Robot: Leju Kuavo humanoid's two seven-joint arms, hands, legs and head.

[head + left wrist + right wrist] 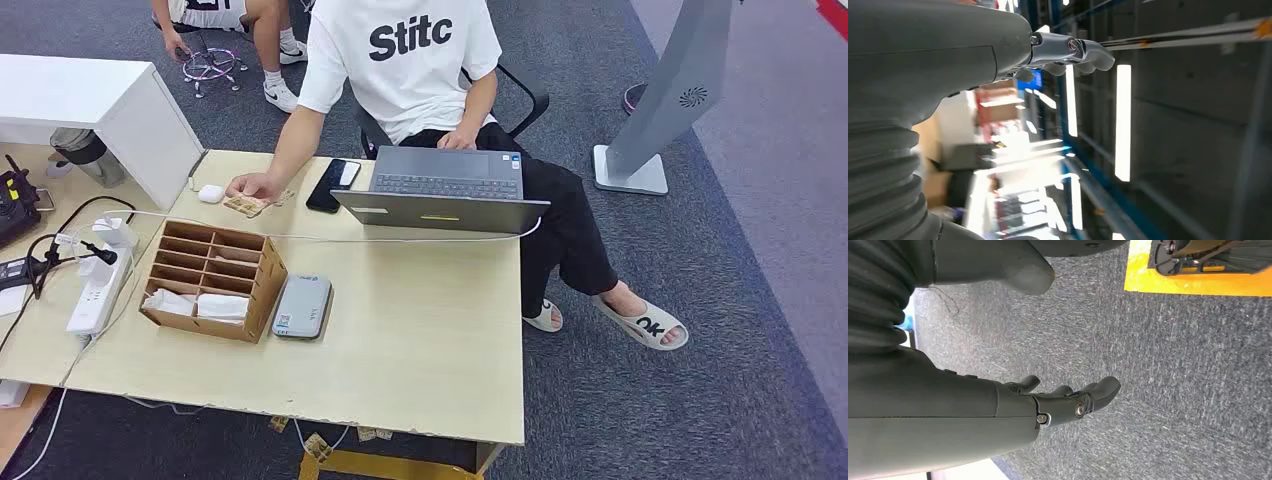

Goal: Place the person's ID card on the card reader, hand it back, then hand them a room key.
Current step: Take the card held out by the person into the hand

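Start of task: no robot hand is over the tabletop point(420, 360) yet. Left hand point(1068, 52) is empty, fingers loosely apart, seen against ceiling lights in its wrist view, so the arm looks raised or swung out. Right hand point(1068, 400) is also empty, fingers extended and apart, over grey carpet point(1173, 390).

ID card point(245, 206) is at the far-left part of the tabletop in the person's hand point(255, 187), fingertips on it. It's small and tan; face details aren't readable. Card reader point(301, 307), a flat grey slab, lies just beside the wooden slotted organizer point(212, 280) on its right side. Room keys are probably the white items point(197, 304) in the organizer's near slots, but that can't be confirmed.

Risks, judged from the layout:
- Card is held between the person's fingers; a pinch there could slip or catch those fingers. Better if the person lifts it toward the hand.
- White cable point(400, 238) runs across the tabletop between the card and the reader, along the organizer's far edge; a low carry could snag it.
- Open laptop point(440, 190) and black phone point(332, 185) sit just right of the card, so a wide reach from that side could bump them.
- White earbud case point(210, 194) is just left of the card and easy to knock.
- Power strip point(100, 285) and wires crowd the left edge, limiting the left arm's approach.
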